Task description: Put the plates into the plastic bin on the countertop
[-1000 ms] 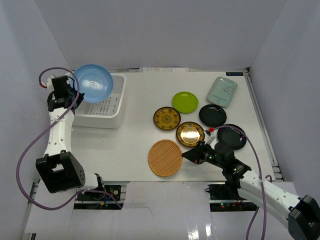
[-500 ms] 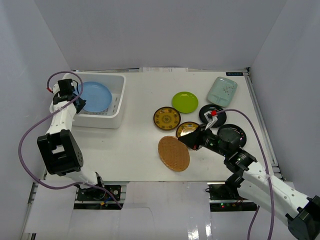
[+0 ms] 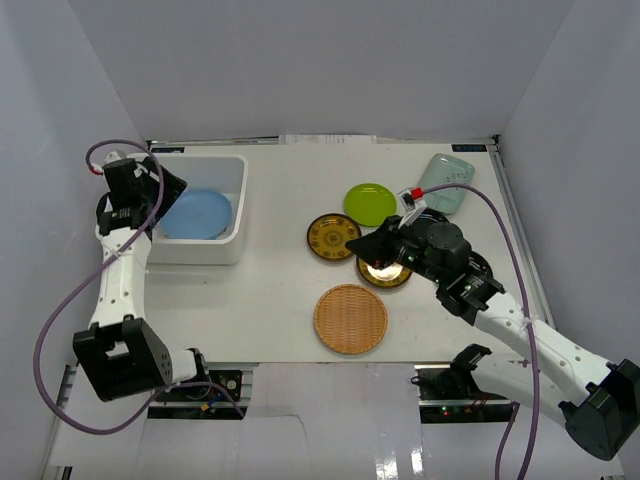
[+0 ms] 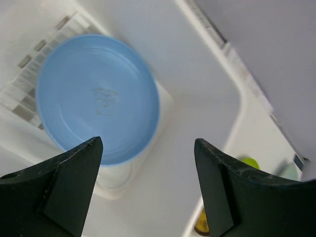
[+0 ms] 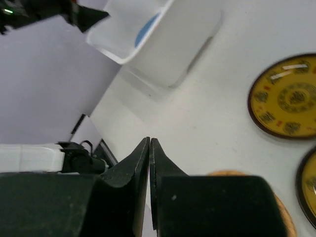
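- Top view: the left gripper (image 3: pixel 168 190) hangs over the left rim of the white plastic bin (image 3: pixel 222 165), jaws spread and empty. The light blue plate (image 3: pixel 197 213) lies flat in the bin just past its fingertips.
- The right gripper (image 3: pixel 353 247) is pinched together, holding nothing, above the countertop (image 3: pixel 270 290). A brown-and-gold plate (image 3: pixel 333 237) lies just beside its tips, the tan woven plate (image 3: pixel 350 319) on their near side and the lime green plate (image 3: pixel 369 204) beyond.
- Left wrist: the two fingers stand wide apart with nothing between them — the light blue plate (image 4: pixel 98 98) rests on the bin's slotted bottom beyond the left finger.
- Right wrist: the fingers are pressed flat against each other. The bin (image 5: pixel 173 49) sits far ahead of the tips, and the brown-and-gold plate (image 5: pixel 286 96) lies off to their right.
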`<state>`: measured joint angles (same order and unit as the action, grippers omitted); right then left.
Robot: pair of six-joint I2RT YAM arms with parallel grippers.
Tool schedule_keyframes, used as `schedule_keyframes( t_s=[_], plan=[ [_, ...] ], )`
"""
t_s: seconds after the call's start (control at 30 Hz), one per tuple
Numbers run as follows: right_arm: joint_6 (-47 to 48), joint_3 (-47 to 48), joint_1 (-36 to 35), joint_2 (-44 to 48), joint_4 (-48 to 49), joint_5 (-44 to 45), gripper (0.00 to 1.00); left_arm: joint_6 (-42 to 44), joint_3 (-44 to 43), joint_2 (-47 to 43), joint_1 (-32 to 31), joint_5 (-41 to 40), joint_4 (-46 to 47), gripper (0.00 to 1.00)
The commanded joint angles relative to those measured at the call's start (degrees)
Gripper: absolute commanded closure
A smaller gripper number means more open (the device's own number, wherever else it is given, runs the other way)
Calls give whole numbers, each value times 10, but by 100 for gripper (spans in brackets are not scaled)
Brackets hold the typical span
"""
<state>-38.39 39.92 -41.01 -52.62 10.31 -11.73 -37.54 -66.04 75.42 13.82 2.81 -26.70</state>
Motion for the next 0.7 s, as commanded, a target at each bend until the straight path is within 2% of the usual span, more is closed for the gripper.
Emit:
schedule_keyframes(
  t_s=[0.0,0.07,0.13,0.17,0.23,0.33,0.47,0.53,0.6,0.67],
  plan=[
    [46,-49,-3,30,-86,52,91,-3,-4,-82,-22,53,32,14],
    [46,-104,-3,63,-145,75,75,-3,-7,-102,-33,73,41,14],
    [26,-142,-3,88,-196,91,52,-5,-1,-127,-43,119,49,14],
    [16,-160,-3,115,-212,108,34,-5,6,-135,-57,138,56,14],
    [-19,-210,-3,159,-241,114,18,-5,30,-161,-70,198,80,13],
    [-64,-264,-3,197,-260,132,17,-12,70,-181,-93,285,112,12],
    [-99,-320,-3,168,-169,87,20,0,110,-203,-154,380,132,12],
    [-114,-333,-3,121,-131,60,29,10,127,-209,-173,436,134,12],
    [-121,-336,-3,101,-81,51,34,19,158,-229,-199,461,133,12],
    [-146,-346,-3,84,-55,43,44,32,183,-250,-211,478,133,11]
  ],
)
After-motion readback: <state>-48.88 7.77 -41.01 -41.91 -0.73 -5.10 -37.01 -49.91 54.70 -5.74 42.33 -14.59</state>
